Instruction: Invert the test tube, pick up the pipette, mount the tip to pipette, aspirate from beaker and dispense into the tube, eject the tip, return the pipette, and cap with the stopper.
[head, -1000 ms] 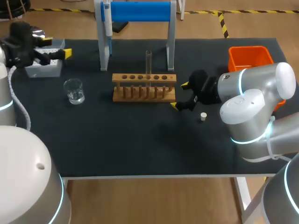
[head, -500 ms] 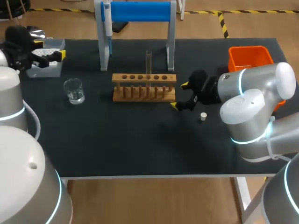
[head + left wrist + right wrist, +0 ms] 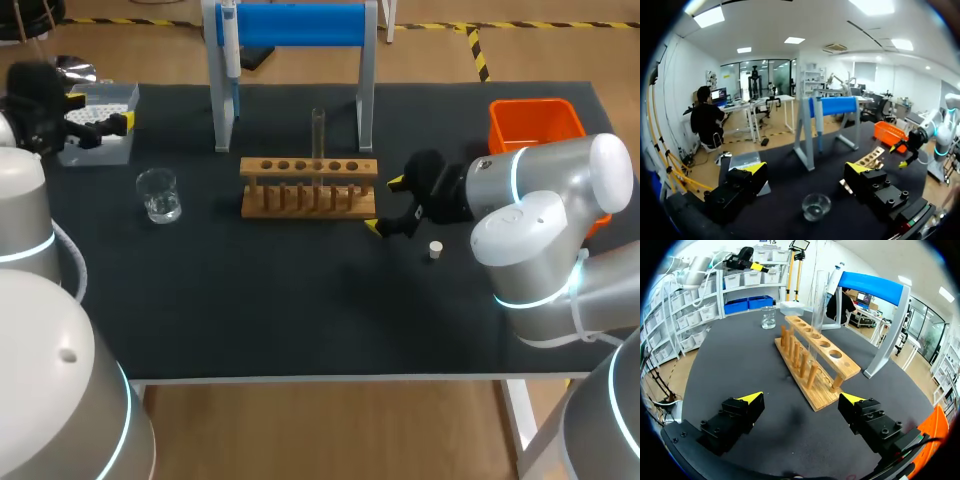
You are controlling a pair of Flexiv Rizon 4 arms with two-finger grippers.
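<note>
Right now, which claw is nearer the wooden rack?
The right claw, beside the rack's end; the left claw is far off, by the tip box.

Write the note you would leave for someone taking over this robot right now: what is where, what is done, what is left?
Left end effector: open, empty, over the tip box at the far left.
Right end effector: open, empty, beside the wooden rack's right end.
Test tube stands upright in the rack; pipette hangs on the blue stand; beaker left of the rack; stopper on the table by the right end effector.
Done: seemingly the tube's inversion. Left: everything from picking up the pipette to capping.
</note>
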